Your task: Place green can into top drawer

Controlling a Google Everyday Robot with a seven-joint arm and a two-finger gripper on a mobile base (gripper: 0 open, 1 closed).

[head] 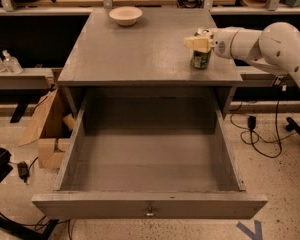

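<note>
The green can (pixel 200 59) stands upright on the grey cabinet top (pixel 135 49), near its right front corner. My gripper (pixel 197 43) reaches in from the right on a white arm (pixel 270 44) and sits at the can's top, covering its upper part. The can rests on the surface. The top drawer (pixel 150 205) is pulled fully out below the cabinet top. Its inside shows nothing but the bare grey floor, and a small metal knob (pixel 149 214) sits at the centre of its front panel.
A cream bowl (pixel 125 15) sits at the back of the cabinet top. A cardboard box (pixel 49 134) leans left of the drawer. Black cables (pixel 260 134) lie on the floor at right. Bottles (pixel 2 61) stand on a left shelf.
</note>
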